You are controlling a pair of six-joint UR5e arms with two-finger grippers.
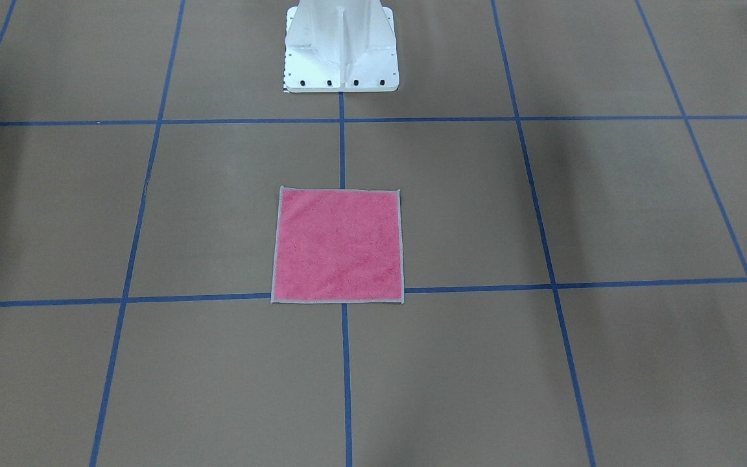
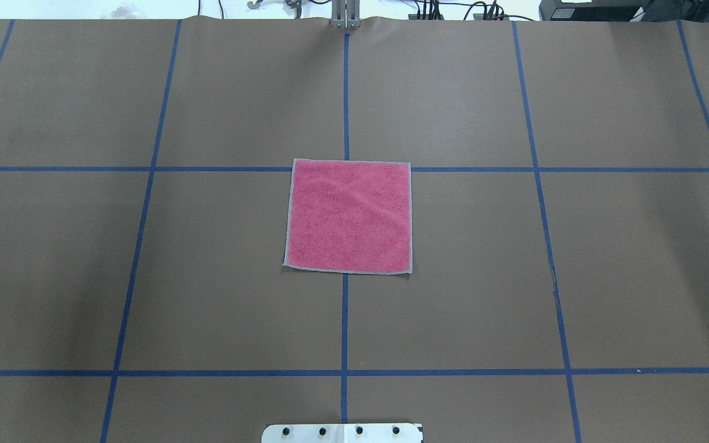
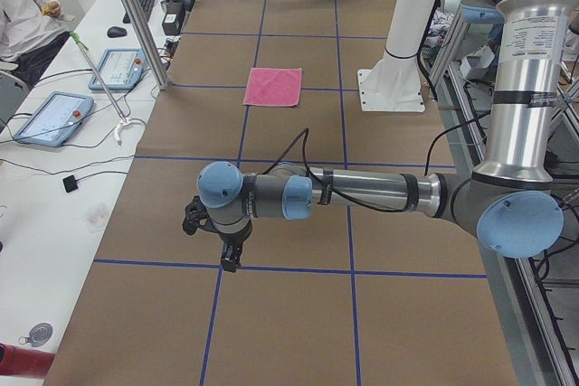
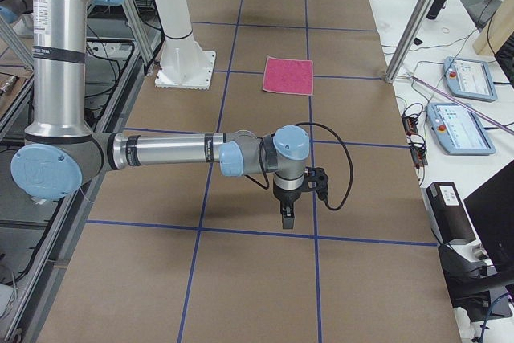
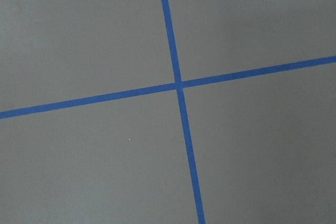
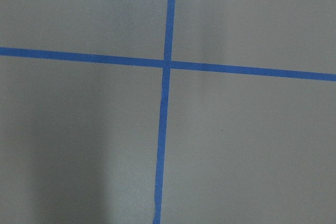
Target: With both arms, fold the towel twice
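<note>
Left arm point(image 3: 371, 193) is stretched out level over the table point(image 2: 637, 277), far out to the left of the white pedestal base point(image 1: 341, 65). Left gripper point(image 3: 231, 258) points straight down, well above the brown paper near a blue tape point(image 2: 344, 320) crossing. It shows only in the side view, so can't tell if its jaws are apart or together. Nothing visible in it.

Right arm point(image 4: 165, 152) mirrors that, far out to the right of the pedestal base. Right gripper point(image 4: 287, 218) points down over the paper close to a tape line. Jaw state can't be told here either.

Both wrist views show only brown paper and a tape crossing.

Farther on, the towel point(image 2: 348, 216) lies straight in front of the pedestal base, a little way off it and well apart from both grippers. It is flat and unfolded, pink face up, with grey edging all round. It is square, so it has no long axis. Its edges run about parallel to the tape grid. It straddles the centre tape line that runs out from the pedestal base. Its edge farthest from the base covers the cross line. There is a faint ripple across the upper part.
</note>
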